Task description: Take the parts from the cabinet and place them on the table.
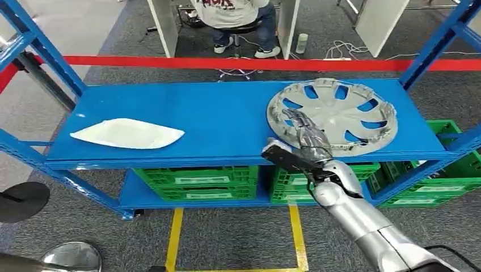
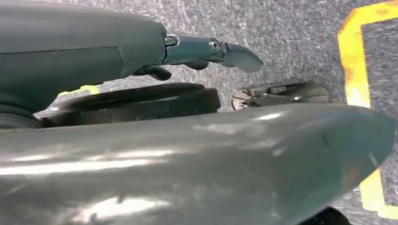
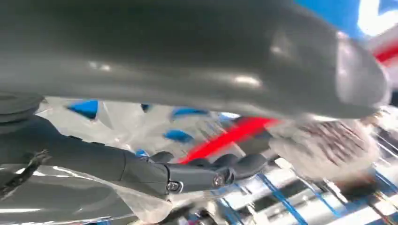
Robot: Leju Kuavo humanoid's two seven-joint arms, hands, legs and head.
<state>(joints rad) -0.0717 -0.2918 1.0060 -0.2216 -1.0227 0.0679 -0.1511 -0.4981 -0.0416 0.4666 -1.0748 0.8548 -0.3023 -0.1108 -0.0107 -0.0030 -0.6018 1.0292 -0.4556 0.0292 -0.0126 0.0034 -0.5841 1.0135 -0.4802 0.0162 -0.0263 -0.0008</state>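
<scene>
One hubcap point(image 1: 332, 116), right hand point(image 1: 306, 136) on it

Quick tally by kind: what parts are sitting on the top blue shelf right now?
Hubcap, grey, at the shelf's right end with the right hand over its near rim: 1
White flat part, at the left end: 1
Total: 2

Grey carpet floor point(image 1: 227, 238) with yellow tape lines point(image 1: 174, 238) — a red barrier tape point(image 1: 227, 62) spans behind the blue rack; green crates point(image 1: 195, 181) occupy its lower shelf.
</scene>
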